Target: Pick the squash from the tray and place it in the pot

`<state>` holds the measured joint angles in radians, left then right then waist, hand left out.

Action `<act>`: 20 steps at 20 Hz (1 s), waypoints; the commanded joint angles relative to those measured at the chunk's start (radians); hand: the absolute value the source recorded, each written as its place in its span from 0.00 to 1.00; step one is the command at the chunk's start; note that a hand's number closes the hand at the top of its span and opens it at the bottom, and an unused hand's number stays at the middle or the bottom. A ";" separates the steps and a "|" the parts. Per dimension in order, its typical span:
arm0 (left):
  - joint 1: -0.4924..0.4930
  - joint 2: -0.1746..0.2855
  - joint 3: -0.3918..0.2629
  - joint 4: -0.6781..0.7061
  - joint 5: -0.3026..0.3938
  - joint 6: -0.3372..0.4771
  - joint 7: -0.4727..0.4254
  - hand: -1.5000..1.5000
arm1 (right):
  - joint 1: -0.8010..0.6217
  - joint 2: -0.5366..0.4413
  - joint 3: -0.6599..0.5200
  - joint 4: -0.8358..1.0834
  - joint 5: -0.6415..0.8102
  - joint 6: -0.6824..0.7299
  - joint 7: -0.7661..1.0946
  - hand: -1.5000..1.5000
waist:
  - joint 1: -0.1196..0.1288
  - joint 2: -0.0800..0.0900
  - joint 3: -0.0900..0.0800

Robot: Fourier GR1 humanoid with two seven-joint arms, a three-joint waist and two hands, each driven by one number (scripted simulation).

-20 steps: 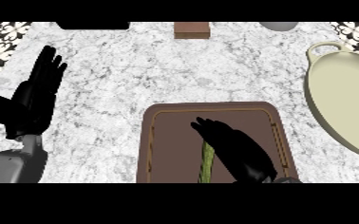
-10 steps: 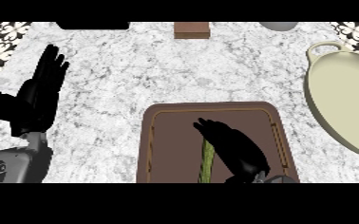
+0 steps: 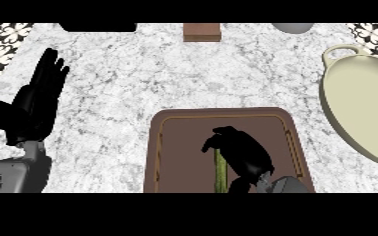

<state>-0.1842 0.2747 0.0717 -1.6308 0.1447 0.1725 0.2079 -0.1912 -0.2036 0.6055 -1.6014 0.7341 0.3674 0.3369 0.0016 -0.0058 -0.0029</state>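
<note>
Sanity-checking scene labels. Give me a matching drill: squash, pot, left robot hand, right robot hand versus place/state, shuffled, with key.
1 squash
2 pot
3 left robot hand
4 right robot hand

A open, fingers up, at the view's left
B green, lying on the brown tray
C fingers curled over the squash's far end
D cream, at the view's right edge

Pairs: 1-B, 2-D, 3-A, 4-C

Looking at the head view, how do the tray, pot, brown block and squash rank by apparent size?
1. tray, largest.
2. pot, cut off at the edge, so possibly bigger.
3. brown block.
4. squash: only a sliver shows under the right robot hand, so unsure.
</note>
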 commanded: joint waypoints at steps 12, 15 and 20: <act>-0.010 -0.028 0.036 -0.014 -0.021 -0.015 0.035 0.50 | 0.174 -0.055 0.035 -0.002 0.151 -0.104 -0.210 1.00 | -0.007 0.005 0.003; 0.038 -0.031 0.023 -0.040 -0.038 -0.021 0.023 0.50 | 0.323 -0.157 0.052 -0.266 0.147 -0.045 -0.151 1.00 | -0.013 0.002 0.003; 0.026 -0.055 0.007 -0.057 -0.054 -0.001 0.022 0.50 | 0.587 -0.333 0.056 -0.531 0.192 -0.145 -0.161 1.00 | -0.021 0.001 0.003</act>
<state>-0.1690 0.2387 0.0994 -1.6540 0.1095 0.1587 0.2243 0.2276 -0.4286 0.6623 -1.9807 0.9010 0.2869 0.1931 -0.0196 -0.0075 -0.0014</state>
